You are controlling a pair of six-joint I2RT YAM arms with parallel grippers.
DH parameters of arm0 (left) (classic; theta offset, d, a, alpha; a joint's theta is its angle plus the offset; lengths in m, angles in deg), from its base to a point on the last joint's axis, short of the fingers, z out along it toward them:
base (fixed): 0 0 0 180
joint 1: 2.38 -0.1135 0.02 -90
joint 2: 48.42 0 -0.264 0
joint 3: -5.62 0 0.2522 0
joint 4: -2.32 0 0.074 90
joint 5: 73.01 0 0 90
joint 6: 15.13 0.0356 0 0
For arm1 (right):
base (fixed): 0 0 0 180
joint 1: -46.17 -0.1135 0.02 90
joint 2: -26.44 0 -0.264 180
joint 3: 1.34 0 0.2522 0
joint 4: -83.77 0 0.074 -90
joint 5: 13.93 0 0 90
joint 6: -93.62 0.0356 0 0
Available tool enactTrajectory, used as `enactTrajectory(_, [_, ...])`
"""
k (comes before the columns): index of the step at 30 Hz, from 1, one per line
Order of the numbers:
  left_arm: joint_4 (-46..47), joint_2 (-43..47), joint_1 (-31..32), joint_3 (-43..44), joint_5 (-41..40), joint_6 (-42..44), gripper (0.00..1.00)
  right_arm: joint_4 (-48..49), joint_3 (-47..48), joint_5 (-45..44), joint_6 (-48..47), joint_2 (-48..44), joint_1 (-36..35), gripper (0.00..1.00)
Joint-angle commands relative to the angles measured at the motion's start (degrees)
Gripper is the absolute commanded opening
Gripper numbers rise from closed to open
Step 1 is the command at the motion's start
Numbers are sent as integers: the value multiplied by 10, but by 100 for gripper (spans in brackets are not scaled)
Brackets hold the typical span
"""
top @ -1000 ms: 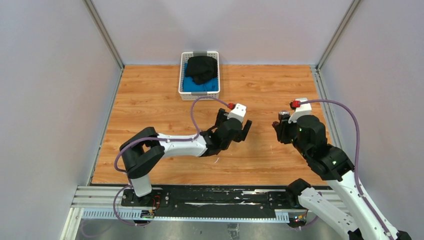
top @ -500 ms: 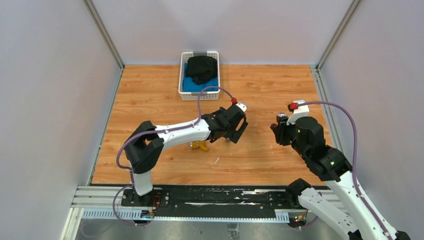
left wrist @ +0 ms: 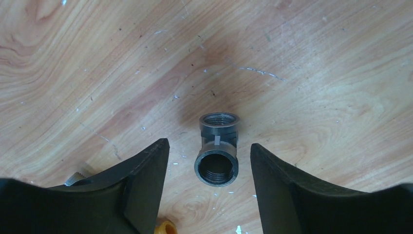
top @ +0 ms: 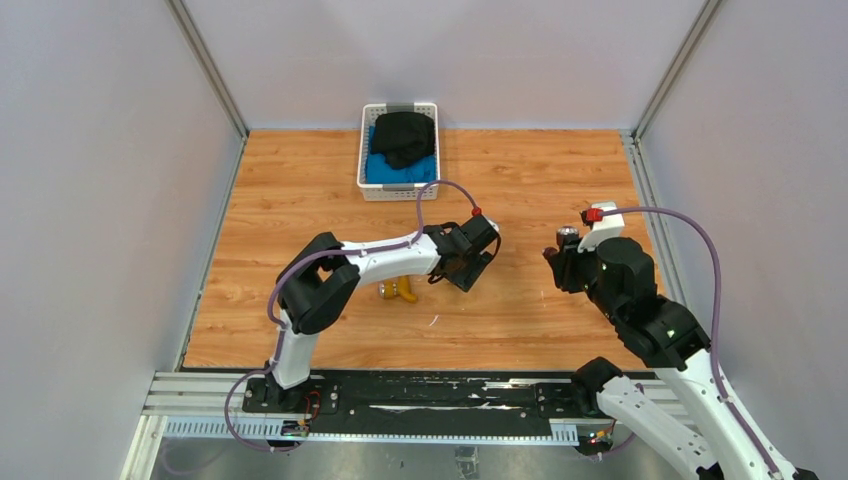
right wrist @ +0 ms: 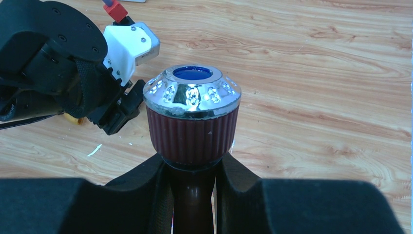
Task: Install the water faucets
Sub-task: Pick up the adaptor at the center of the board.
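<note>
— What do we have toward the left of the table [top: 290, 200]?

— We see the brass faucet [top: 398, 290] lying on the wood just beside the left arm, on its near side, about midway between the far and near edges. A white basket [top: 364, 165] of dark and blue cloth sits at the far edge.

— And the left gripper [left wrist: 209, 161]?

— It points down near the table's middle, jaws apart, one on each side of a grey elbow fitting [left wrist: 217, 146]. We see bare wood between each finger and the fitting.

— Further right?

— The right gripper [right wrist: 194, 180] is clamped on the stem of the reddish-brown faucet [right wrist: 191, 117]. It holds the faucet upright above the table's right side, chrome-rimmed blue-marked knob on top.
</note>
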Motion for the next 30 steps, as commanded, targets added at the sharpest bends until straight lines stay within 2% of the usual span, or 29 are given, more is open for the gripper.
enactTrajectory(1, [-3, -4, -7, 13, 19, 2, 64, -5, 6, -4, 4, 0, 9, 0])
enactTrajectory(8, [-11, -6, -8, 19, 22, 10, 49, -5, 9, -1, 5, 4, 9, 0])
enactTrajectory(17, [0, -15, -9, 21, 46, 12, 47, -9, 12, -3, 6, -3, 9, 0])
enactTrajectory(20, [-2, -21, -9, 25, 48, 13, 39, -14, 14, -5, 5, -4, 9, 0])
enactTrajectory(27, [5, -18, -9, 24, 54, 13, 32, -22, 16, -8, 6, -8, 9, 0])
enactTrajectory(30, [4, -19, -9, 27, 51, 14, 16, -21, 15, -6, 6, -9, 9, 0])
